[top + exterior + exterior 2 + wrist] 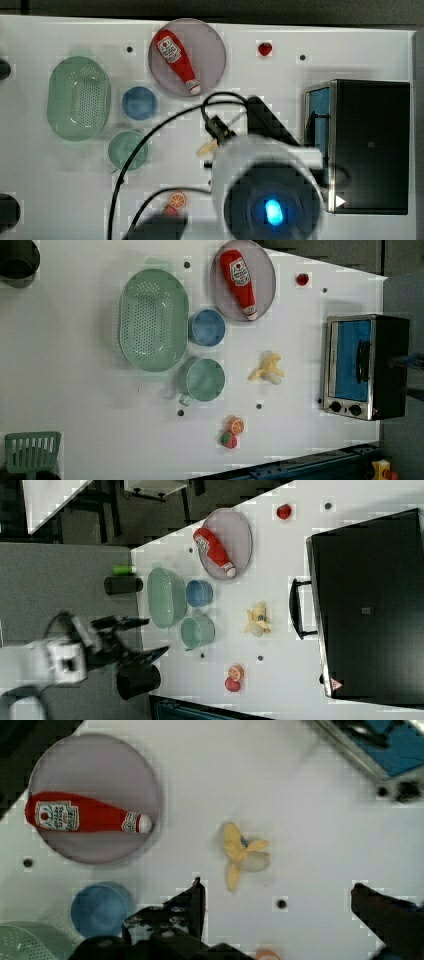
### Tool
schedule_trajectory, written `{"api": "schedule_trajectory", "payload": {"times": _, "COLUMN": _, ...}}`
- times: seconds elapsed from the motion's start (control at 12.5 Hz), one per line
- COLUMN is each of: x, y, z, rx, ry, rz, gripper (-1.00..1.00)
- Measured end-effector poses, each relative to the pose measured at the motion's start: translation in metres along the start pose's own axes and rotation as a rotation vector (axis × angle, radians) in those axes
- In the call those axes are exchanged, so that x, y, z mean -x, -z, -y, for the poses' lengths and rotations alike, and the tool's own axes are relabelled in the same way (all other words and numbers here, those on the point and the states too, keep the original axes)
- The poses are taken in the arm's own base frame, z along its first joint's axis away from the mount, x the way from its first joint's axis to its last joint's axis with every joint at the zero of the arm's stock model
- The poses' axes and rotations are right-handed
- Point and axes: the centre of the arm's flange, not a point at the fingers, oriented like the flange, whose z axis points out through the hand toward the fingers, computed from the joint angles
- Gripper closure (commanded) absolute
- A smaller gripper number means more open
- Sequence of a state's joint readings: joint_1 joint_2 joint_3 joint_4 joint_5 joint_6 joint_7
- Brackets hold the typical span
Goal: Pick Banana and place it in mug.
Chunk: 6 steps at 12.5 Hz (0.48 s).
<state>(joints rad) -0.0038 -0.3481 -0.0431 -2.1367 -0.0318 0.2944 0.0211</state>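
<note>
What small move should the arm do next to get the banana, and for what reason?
Probably lower the open gripper straight toward the banana until its fingers straddle it. The banana lies free on the white table, apart from the pale-green mug, and nothing is held yet. The fingers stand wide apart above the table, so a descent likely comes before any closing.

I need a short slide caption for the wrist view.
Open gripper above the peeled banana on the white table.

A red ketchup bottle (84, 817) lies on a round grey plate (95, 755), well away from the jaws. The blue cup (100, 907) sits just beside one jaw, with the green perforated basket (22, 942) beyond it. The toaster oven (380, 745) stands far off the other jaw.
</note>
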Motion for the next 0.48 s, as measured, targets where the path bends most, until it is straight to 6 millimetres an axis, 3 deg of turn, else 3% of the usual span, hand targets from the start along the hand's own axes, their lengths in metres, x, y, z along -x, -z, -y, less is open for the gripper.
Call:
{"api": "schedule_trajectory", "payload": {"times": 0.24, "x": -0.009, "y": -0.123, "z": 0.020, "rx": 0.052, "ry": 0.132, "rz": 0.079, "gripper": -1.00}}
{"api": "schedule_trajectory", "payload": {"times": 0.4, "x": -0.003, "y": -0.201, "z": 0.013, "rx": 0.091, "ry": 0.247, "rz": 0.139, "gripper": -1.00}}
{"api": "schedule_trajectory", "payload": {"times": 0.48, "x": 0.003, "y": -0.231, "z": 0.006, "rx": 0.102, "ry": 0.314, "rz": 0.150, "gripper": -1.00}}
